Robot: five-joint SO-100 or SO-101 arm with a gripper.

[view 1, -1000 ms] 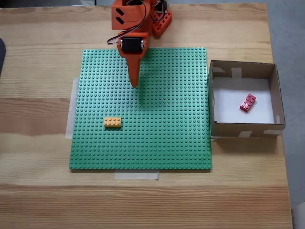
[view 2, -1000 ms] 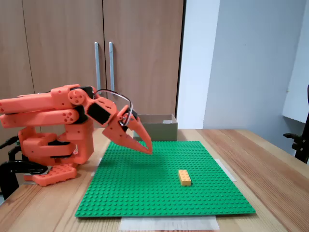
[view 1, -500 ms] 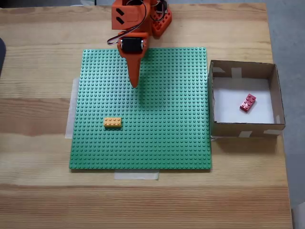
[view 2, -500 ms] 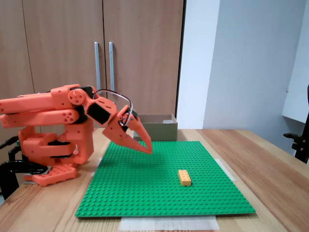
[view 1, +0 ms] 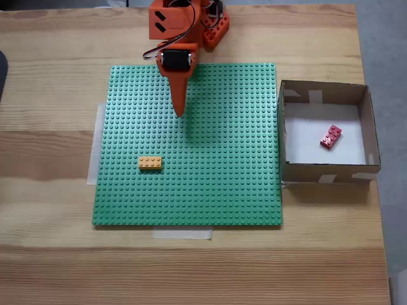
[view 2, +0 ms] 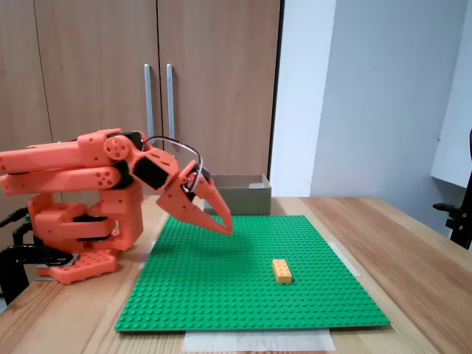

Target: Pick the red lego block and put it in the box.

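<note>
red lego block point(view 1: 331, 136) in box point(view 1: 367, 124) | box wall hides it sideways | jaws together, empty

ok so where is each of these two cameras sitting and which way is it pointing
A fixed view: above the table, looking straight down; orange arm and shut claw over the green studded baseplate, small red plastic brick in the square cardboard box.
Another fixed view: table height, facing the cupboard doors; folded arm, claw.
Shared: claw, baseplate, small orange brick.
</note>
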